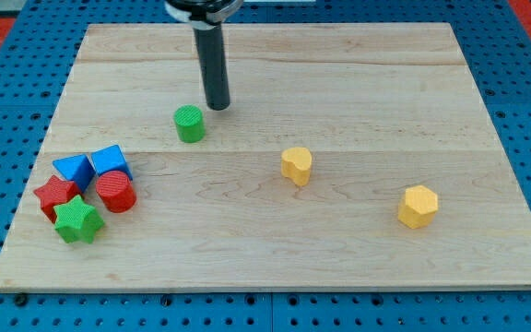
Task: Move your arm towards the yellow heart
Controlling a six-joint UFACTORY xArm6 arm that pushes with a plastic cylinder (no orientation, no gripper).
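The yellow heart point(296, 165) lies near the middle of the wooden board. My tip point(218, 106) is at the end of the dark rod, up and to the left of the heart, well apart from it. A green cylinder point(190, 124) sits just below and to the left of my tip, not touching it. A yellow hexagon point(418, 206) lies at the view's right.
A cluster sits at the view's lower left: two blue blocks point(72, 170) point(111, 161), a red star point(55, 195), a red cylinder point(115, 192) and a green star point(78, 220). The wooden board point(358, 74) rests on a blue pegboard surface.
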